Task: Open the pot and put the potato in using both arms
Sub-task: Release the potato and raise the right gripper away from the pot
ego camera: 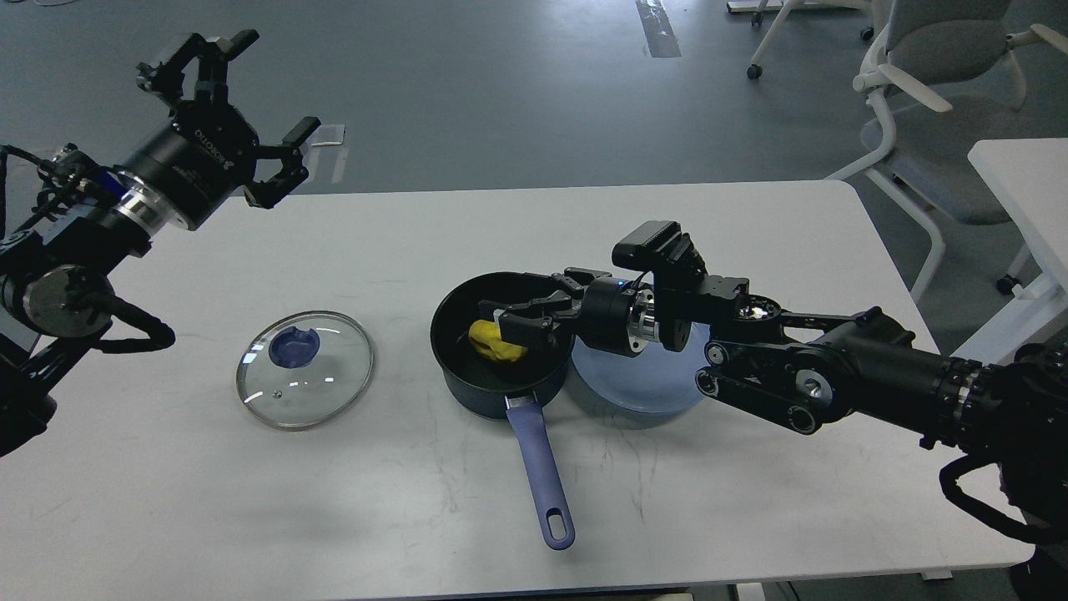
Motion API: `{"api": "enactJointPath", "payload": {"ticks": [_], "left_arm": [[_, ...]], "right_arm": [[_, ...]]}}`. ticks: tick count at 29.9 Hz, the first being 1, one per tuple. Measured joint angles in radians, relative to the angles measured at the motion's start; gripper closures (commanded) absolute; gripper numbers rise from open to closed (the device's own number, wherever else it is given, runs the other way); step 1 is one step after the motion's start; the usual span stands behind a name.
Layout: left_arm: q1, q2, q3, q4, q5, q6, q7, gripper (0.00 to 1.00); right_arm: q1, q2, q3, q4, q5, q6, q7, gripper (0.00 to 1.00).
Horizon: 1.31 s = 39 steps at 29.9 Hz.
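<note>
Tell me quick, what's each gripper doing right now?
Left gripper: open, empty, raised above the table.
Right gripper: over the pot, fingers at the potato; grip unclear.

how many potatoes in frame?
1. The potato is inside the open pot, at the fingers of the right tool. Part of the plate is hidden behind the right arm, so another there can't be ruled out.

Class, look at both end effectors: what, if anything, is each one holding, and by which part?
The left end effector holds nothing. The right end effector is at the potato in the pot; grip unclear.
</note>
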Motion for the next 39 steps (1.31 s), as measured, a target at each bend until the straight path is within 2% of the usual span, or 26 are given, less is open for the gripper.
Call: {"api": "enactJointPath", "payload": {"ticks": [5, 10, 14, 19, 23, 29, 34, 39], "left_arm": [[0.001, -0.008, 0.003, 0.000, 0.000, 0.004, -0.007, 0.01], [0.002, -0.024, -0.004, 0.002, -0.002, 0.009, -0.007, 0.01], [0.002, -0.052, -0.006, 0.013, -0.007, 0.022, -0.005, 0.01], [0.004, -0.099, -0.008, 0.025, -0.013, 0.051, -0.002, 0.01], [0.006, -0.146, -0.010, 0.041, -0.016, 0.084, -0.001, 0.01], [0.042, -0.232, -0.057, 0.086, -0.017, 0.112, 0.009, 0.01], [0.069, -0.248, -0.068, 0.093, -0.017, 0.114, 0.037, 0.01], [0.078, -0.247, -0.080, 0.095, -0.019, 0.114, 0.048, 0.01]], "right_arm": [[-0.002, -0.010, 0.022, 0.004, 0.094, -0.001, -0.001, 0.00], [0.004, -0.033, 0.137, 0.010, 0.265, 0.002, -0.006, 0.00], [0.007, -0.065, 0.279, 0.028, 0.541, 0.015, -0.032, 0.00], [0.002, -0.083, 0.407, 0.040, 0.994, 0.055, -0.102, 0.00], [-0.029, -0.084, 0.479, 0.036, 1.208, 0.112, -0.127, 0.00], [-0.111, -0.044, 0.602, 0.034, 1.283, 0.143, -0.140, 0.00], [-0.166, -0.036, 0.652, 0.036, 1.287, 0.173, -0.202, 0.00], [-0.227, -0.040, 0.681, 0.068, 1.298, 0.208, -0.224, 0.00]]}}
